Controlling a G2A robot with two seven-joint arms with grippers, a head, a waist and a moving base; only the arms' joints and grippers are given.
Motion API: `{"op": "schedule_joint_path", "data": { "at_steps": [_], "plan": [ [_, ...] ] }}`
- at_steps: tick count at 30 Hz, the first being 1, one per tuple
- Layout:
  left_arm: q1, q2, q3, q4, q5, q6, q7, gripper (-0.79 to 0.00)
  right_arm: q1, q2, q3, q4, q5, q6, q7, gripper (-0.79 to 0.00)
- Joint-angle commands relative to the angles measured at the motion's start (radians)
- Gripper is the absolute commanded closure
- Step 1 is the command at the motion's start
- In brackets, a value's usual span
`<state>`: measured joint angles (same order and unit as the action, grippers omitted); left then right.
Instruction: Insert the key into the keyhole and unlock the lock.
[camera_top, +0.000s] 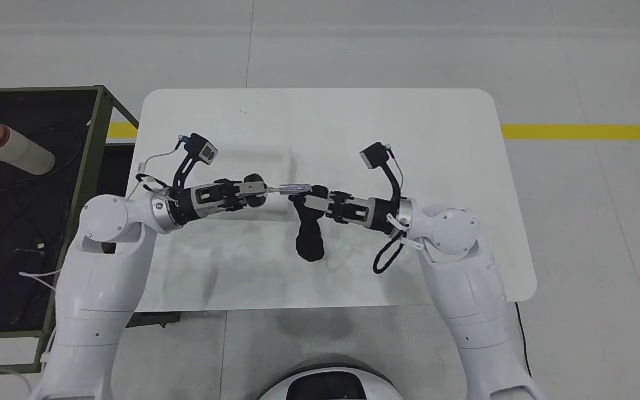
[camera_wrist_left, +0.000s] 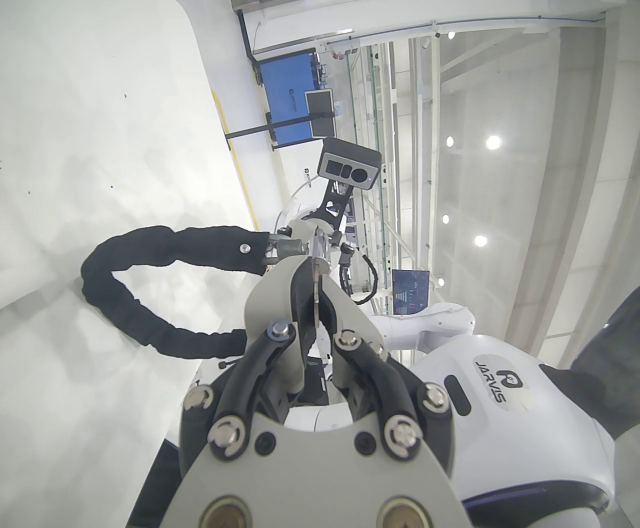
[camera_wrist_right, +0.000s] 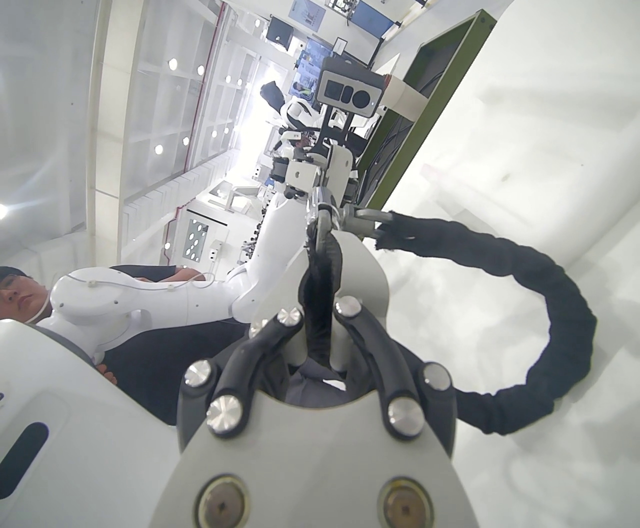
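Pinching the key, the left claw meets the lock — clamped by the right claw — seemingly inserted, not yet unlocked.

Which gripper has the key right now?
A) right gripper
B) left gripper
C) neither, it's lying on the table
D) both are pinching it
B: the left wrist view shows the thin metal key pinched between the fingers of the left gripper, while the right gripper is clamped on the black-sleeved cable lock.
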<state>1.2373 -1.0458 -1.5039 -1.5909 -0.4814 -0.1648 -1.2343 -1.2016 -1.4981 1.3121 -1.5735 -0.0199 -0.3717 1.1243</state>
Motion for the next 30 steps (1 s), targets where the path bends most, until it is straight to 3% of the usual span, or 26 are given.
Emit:
{"op": "schedule_joint_path", "data": {
  "at_steps": [1, 21, 26, 30],
  "plan": [
    [0.004, -0.001, 0.003, -0.005, 0.007, -0.002, 0.009, 0.0, 0.002, 0.003, -0.005, 0.001, 0.001, -0.002, -0.003, 0.0],
    [0.005, -0.001, 0.008, -0.018, 0.026, 0.009, 0.001, 0.0, 0.005, 0.014, -0.016, 0.0, 0.004, 0.008, -0.033, 0.0],
    [0.095, 0.0, -0.028, -0.158, 0.176, -0.178, 0.127, 0.0, -0.059, 0.024, 0.003, -0.081, -0.005, 0.027, -0.085, 0.0],
    [0.141, -0.002, -0.046, -0.222, 0.403, -0.361, 0.284, 0.0, -0.062, 0.032, 0.017, -0.094, 0.009, 0.035, -0.094, 0.0]
  ]
}}
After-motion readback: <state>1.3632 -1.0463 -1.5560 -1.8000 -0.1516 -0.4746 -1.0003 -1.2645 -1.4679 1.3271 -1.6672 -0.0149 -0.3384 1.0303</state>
